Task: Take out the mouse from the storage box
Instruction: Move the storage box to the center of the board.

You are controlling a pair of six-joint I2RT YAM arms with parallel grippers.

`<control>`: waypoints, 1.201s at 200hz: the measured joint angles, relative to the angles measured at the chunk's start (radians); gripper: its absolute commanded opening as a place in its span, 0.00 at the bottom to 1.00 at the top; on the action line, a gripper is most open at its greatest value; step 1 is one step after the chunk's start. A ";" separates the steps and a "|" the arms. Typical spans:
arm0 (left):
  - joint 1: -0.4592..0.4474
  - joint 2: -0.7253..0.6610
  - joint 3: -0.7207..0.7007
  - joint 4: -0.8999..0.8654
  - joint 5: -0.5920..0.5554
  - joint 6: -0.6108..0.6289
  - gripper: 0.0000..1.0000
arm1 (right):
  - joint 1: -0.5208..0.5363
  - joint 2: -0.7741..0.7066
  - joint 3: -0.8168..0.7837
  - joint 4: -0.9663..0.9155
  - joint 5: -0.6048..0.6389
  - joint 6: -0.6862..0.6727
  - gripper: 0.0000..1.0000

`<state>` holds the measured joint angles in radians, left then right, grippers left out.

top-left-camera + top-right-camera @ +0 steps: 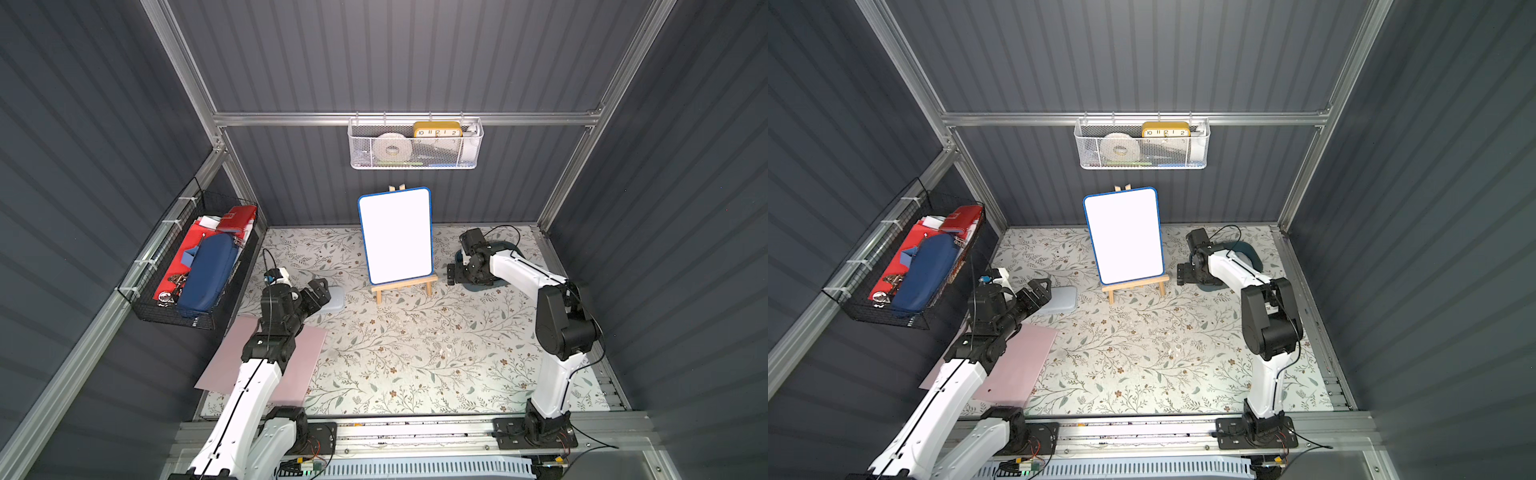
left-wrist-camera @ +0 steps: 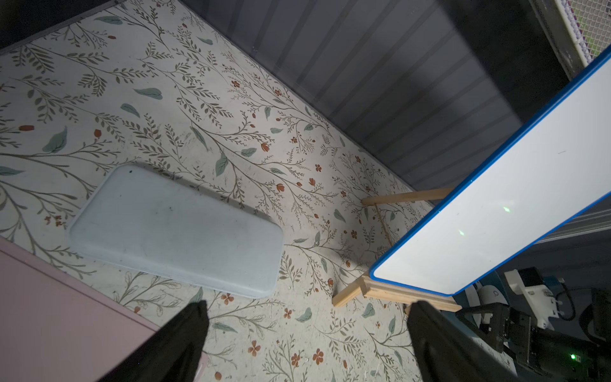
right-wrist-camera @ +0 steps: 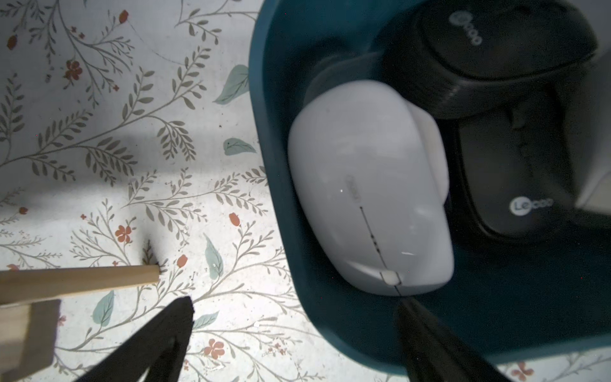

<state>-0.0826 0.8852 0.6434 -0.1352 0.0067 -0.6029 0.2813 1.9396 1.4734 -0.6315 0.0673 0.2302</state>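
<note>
The storage box [image 3: 271, 99] is a dark teal tub at the back right of the table, mostly hidden under my right arm in both top views [image 1: 510, 246] [image 1: 1252, 254]. Inside it lie a white mouse [image 3: 367, 185] and two black mice [image 3: 496, 49] [image 3: 515, 188]. My right gripper [image 3: 294, 302] [image 1: 452, 275] is open and straddles the box's left wall. One finger is over the table, the other over the box floor just short of the white mouse's wheel end. It holds nothing. My left gripper [image 2: 309, 304] [image 1: 321, 291] hangs open and empty at the left.
A pale blue-grey case [image 2: 178, 231] [image 1: 336, 300] lies just ahead of the left gripper. A whiteboard on a wooden easel [image 1: 397, 235] stands mid-back, its foot [image 3: 79, 276] close to the right gripper. A pink sheet [image 1: 309, 353] lies front left. Baskets hang on the back wall [image 1: 415, 145] and left wall [image 1: 195, 266].
</note>
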 measured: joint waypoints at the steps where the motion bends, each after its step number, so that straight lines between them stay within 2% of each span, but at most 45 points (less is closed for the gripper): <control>1: 0.000 0.000 0.000 0.000 0.000 0.000 0.99 | 0.000 0.000 0.000 0.000 0.000 0.000 0.99; 136: 0.000 -0.054 -0.042 -0.018 -0.023 0.000 0.99 | 0.002 0.044 0.032 -0.018 -0.023 -0.024 0.99; 201: 0.000 -0.015 -0.042 -0.018 -0.029 0.000 0.99 | 0.036 -0.075 -0.121 -0.042 -0.025 0.000 0.99; 240: 0.000 0.000 -0.042 -0.018 -0.029 0.000 0.99 | 0.102 -0.143 -0.215 -0.024 -0.003 0.022 0.99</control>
<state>-0.0826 0.8852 0.6010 -0.1528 -0.0223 -0.6033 0.3836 1.7962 1.2587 -0.6556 0.0643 0.2520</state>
